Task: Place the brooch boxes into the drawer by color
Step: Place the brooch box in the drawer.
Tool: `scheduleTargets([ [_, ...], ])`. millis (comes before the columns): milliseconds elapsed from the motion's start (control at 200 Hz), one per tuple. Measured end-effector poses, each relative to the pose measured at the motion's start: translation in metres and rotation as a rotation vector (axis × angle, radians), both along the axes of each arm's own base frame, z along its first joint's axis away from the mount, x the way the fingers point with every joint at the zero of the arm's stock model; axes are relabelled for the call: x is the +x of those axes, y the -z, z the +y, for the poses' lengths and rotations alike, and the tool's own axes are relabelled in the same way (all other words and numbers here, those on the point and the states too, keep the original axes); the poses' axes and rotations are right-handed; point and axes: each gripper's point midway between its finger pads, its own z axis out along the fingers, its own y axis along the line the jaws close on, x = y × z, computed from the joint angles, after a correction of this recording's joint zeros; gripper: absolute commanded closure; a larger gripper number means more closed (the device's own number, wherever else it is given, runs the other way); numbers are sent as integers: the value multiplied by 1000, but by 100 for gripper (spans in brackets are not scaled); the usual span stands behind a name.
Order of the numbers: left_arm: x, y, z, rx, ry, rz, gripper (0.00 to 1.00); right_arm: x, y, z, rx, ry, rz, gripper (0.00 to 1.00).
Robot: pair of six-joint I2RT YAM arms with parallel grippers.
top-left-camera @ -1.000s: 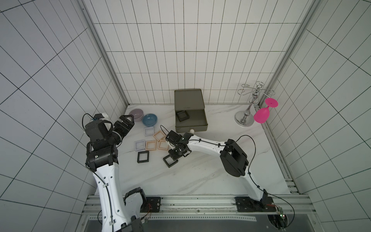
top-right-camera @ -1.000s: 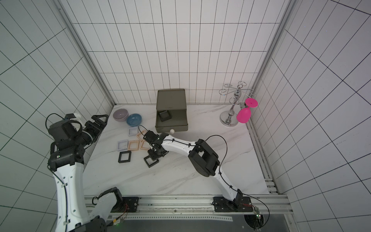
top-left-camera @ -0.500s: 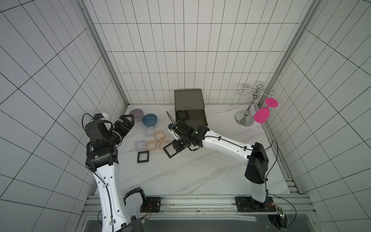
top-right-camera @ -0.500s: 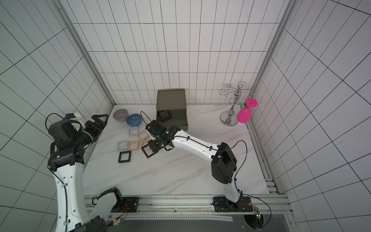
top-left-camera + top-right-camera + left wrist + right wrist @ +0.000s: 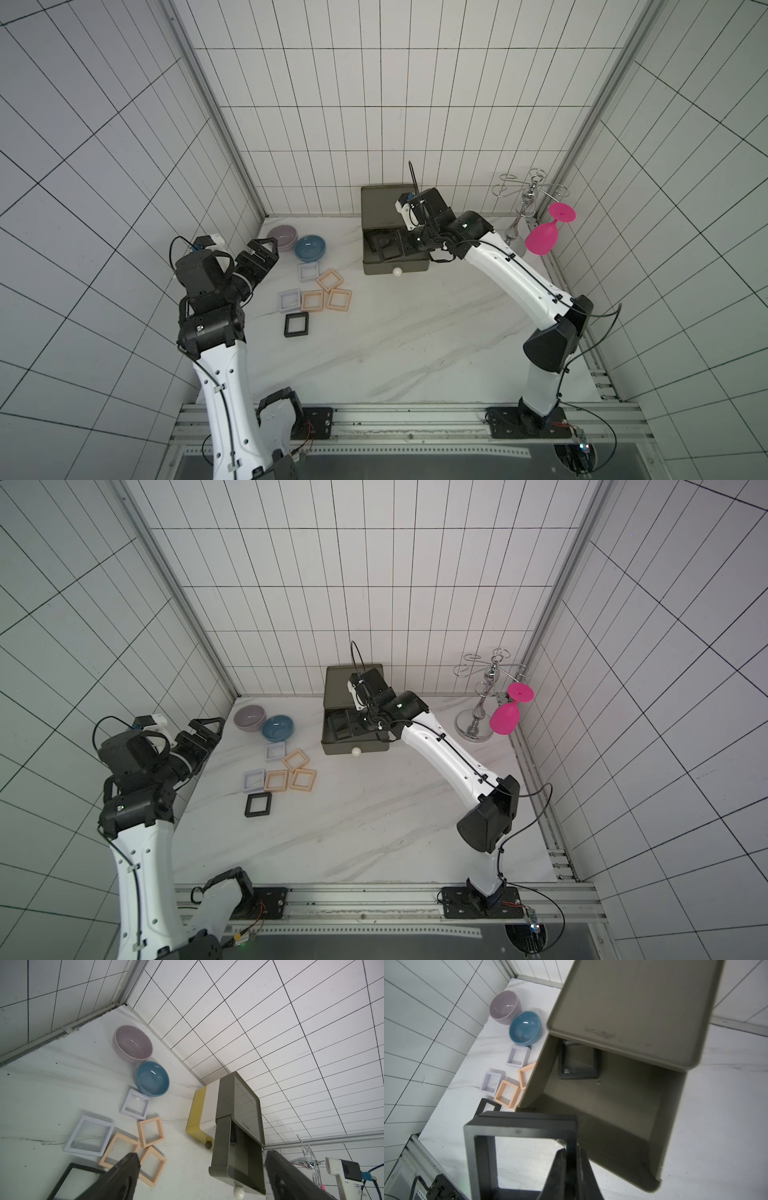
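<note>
Square black brooch box [image 5: 521,1147] over open olive drawer [image 5: 537,1076], right fingers [image 5: 584,1167] clamping one frame side; left fingers [image 5: 120,1176] wide, empty; marble worktop [image 5: 395,332].

My table [image 5: 415,332] is a white slab with grey marble veins. In its far left corner a lilac bowl [image 5: 282,237] and a blue bowl [image 5: 310,248] sit side by side. Just in front of the blue bowl my brooch boxes lie flat: two lavender-white boxes [image 5: 308,272] [image 5: 289,300], three peach boxes [image 5: 330,281] [image 5: 312,301] [image 5: 339,299] crowded edge to edge, and a black box [image 5: 296,325] nearest the front. The drawer chest [image 5: 380,203] stands at the back wall. A metal glass rack [image 5: 512,243] stands in the far right corner.
</note>
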Motion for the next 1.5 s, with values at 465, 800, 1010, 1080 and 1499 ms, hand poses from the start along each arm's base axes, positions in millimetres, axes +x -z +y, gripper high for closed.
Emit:
scheduleTargets([
  [465, 3, 1, 0, -2, 5, 2, 2, 42, 66, -21, -215, 30, 119, 93],
  [800, 4, 3, -1, 1, 11, 3, 1, 52, 82, -33, -291, 49, 129, 89],
  [1010, 4, 4, -1, 2, 12, 4, 1, 56, 84, -41, -325, 61, 117, 70],
  [1080, 4, 4, -1, 3, 13, 5, 1, 57, 84, -42, -328, 59, 116, 70],
  [1499, 9, -5, 13, 100, -17, 44, 1, 30, 51, -3, -247, -66, -8, 42],
])
